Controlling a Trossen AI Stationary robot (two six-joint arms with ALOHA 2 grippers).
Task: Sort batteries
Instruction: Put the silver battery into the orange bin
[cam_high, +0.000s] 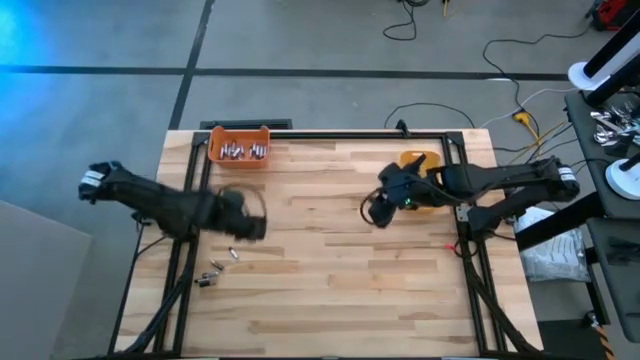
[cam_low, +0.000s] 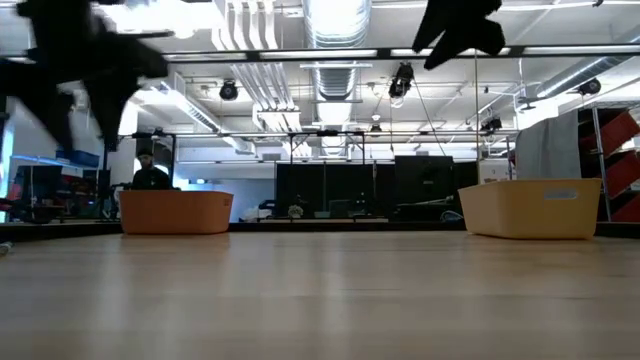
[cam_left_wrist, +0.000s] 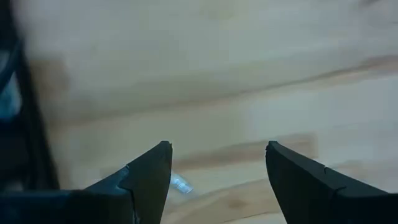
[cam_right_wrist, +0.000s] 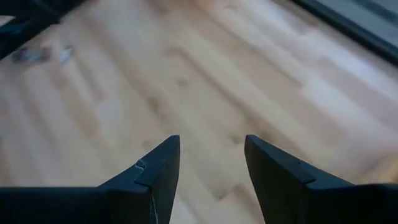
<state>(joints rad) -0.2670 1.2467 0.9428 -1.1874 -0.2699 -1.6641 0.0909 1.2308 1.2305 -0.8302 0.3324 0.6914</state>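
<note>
Several small silvery batteries (cam_high: 216, 268) lie loose on the wooden table near its left edge, and one (cam_left_wrist: 180, 184) shows beside a finger in the left wrist view. More batteries (cam_high: 245, 151) lie in the orange bin (cam_high: 214, 150) at the far left. My left gripper (cam_high: 252, 218) hangs open above the table, between the bin and the loose batteries, holding nothing. My right gripper (cam_high: 375, 208) is open and empty above the table's middle right, in front of the yellow bin (cam_high: 412, 158). The loose batteries (cam_right_wrist: 31, 55) show far off in its wrist view.
Both bins stand at the table's far edge, the orange bin (cam_low: 175, 212) on the left and the yellow bin (cam_low: 530, 208) on the right. My right arm partly covers the yellow one from above. Bare wood lies between the two arms. A person sits in the room beyond the table.
</note>
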